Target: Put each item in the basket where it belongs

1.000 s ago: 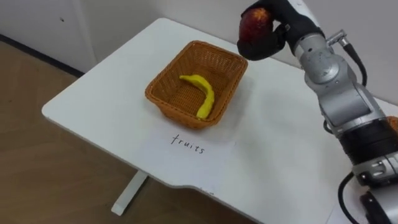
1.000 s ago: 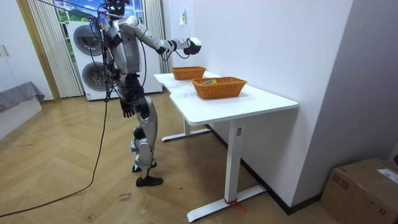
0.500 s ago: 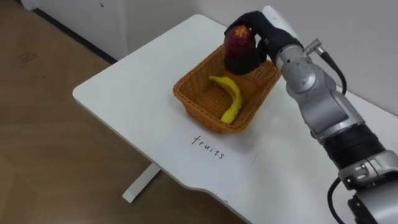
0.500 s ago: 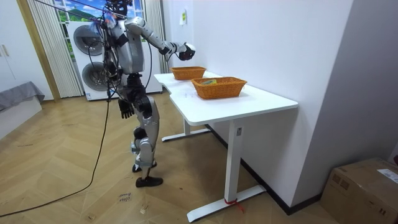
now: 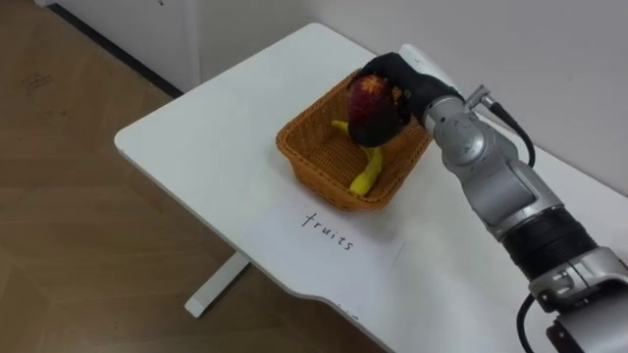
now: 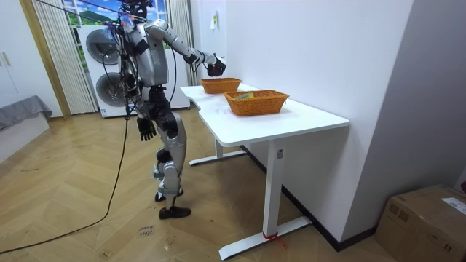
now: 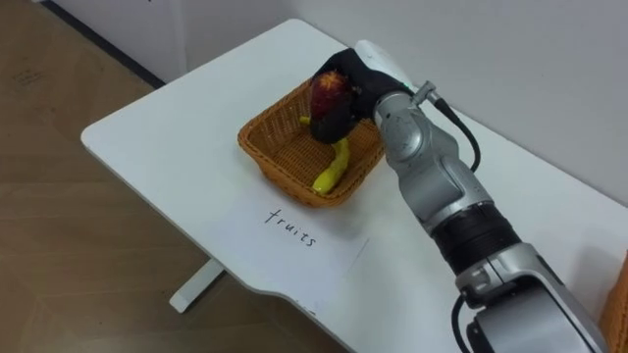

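Observation:
A red apple (image 5: 371,98) is held over the brown wicker basket (image 5: 304,149), with my right hand (image 5: 392,90) shut on it from the side. A yellow banana (image 5: 367,173) lies inside the basket, partly hidden behind the apple. A paper sheet reading "fruits" (image 5: 329,231) lies on the white table (image 5: 206,127) in front of the basket. In the room view my right hand (image 6: 213,67) reaches over the farther basket (image 6: 220,85), and my left hand (image 6: 146,129) hangs at my side with its fingers loosely straight.
A second wicker basket (image 6: 256,101) with things in it stands nearer the room view's right end of the table. The table's front and left edges drop to a wooden floor (image 5: 69,226). A wall runs behind the table.
My right hand has carried the apple leftward and down, from right of the basket to just above its inside. The head camera shifted as well.

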Robot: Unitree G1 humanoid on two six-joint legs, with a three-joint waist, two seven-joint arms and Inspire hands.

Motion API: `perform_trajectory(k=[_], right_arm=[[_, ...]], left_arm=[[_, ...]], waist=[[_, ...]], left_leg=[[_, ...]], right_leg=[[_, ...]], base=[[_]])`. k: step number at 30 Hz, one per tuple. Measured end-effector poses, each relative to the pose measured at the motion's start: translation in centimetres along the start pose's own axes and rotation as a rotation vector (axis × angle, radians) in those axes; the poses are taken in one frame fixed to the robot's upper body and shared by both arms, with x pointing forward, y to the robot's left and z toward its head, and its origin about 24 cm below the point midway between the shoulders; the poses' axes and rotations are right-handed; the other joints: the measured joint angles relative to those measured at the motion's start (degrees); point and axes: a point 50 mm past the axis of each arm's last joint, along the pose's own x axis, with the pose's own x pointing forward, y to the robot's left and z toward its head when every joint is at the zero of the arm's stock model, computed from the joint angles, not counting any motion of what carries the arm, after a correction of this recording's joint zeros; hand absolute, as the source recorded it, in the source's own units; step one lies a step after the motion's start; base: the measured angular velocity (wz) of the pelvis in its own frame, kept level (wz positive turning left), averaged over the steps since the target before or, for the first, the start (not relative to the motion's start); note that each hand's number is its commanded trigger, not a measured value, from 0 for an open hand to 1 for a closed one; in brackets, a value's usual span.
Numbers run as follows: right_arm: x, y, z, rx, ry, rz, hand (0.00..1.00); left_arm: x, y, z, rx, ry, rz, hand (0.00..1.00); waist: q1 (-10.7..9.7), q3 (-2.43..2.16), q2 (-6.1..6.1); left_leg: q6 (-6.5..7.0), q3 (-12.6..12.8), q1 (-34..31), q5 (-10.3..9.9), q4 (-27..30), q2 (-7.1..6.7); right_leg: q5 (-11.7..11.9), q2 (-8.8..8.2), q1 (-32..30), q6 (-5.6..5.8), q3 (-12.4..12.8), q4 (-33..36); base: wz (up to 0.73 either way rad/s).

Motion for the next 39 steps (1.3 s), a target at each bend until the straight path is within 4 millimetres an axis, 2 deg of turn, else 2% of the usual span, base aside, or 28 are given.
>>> perform_trajectory(k=[1, 2, 10, 30, 39], right_arm=[[0.0, 0.0, 0.0, -0.002, 0.0, 0.0, 0.16], [0.0, 0.0, 0.0, -0.009, 0.0, -0.002, 0.0], [0.1, 0.3, -0.8, -0.024, 0.036, 0.004, 0.0], [0.1, 0.3, -0.8, -0.026, 0.036, 0.004, 0.0], [-0.1, 1.0, -1.5, -0.022, 0.057, 0.022, 0.0]], left_arm=[[0.0, 0.0, 0.0, 0.0, 0.001, 0.0, 0.0], [0.0, 0.0, -0.1, 0.0, 0.002, 0.0, 0.0], [0.0, 0.0, -0.4, 0.002, 0.014, -0.001, 0.0], [0.0, 0.0, -0.4, 0.002, 0.015, -0.002, 0.0], [0.0, 0.0, -0.4, 0.005, 0.016, -0.004, 0.0]], waist=[[0.01, 0.0, 0.0], [0.01, 0.01, 0.01], [0.02, 0.0, 0.0], [0.33, -0.01, 0.0], [0.37, -0.01, 0.0]], left_leg=[[0.0, 0.0, 0.0, 0.0, 0.02, -0.01], [0.0, 0.0, 0.0, 0.0, 0.04, -0.01], [-0.01, 0.0, 0.07, 0.0, 0.1, -0.04], [-0.02, -0.01, 0.13, 0.01, 0.19, -0.03], [-0.02, -0.02, 0.13, 0.0, 0.24, -0.05]], right_leg=[[0.0, 0.0, 0.02, 0.0, 0.02, 0.0], [0.0, 0.0, 0.04, 0.0, 0.02, 0.0], [0.0, -0.01, 0.15, 0.0, 0.03, -0.01], [0.0, -0.01, 0.23, 0.0, -0.02, -0.03], [0.0, -0.05, 0.26, 0.0, 0.02, -0.01]], base=[[0.0], [0.0], [0.0], [0.0], [0.0]])
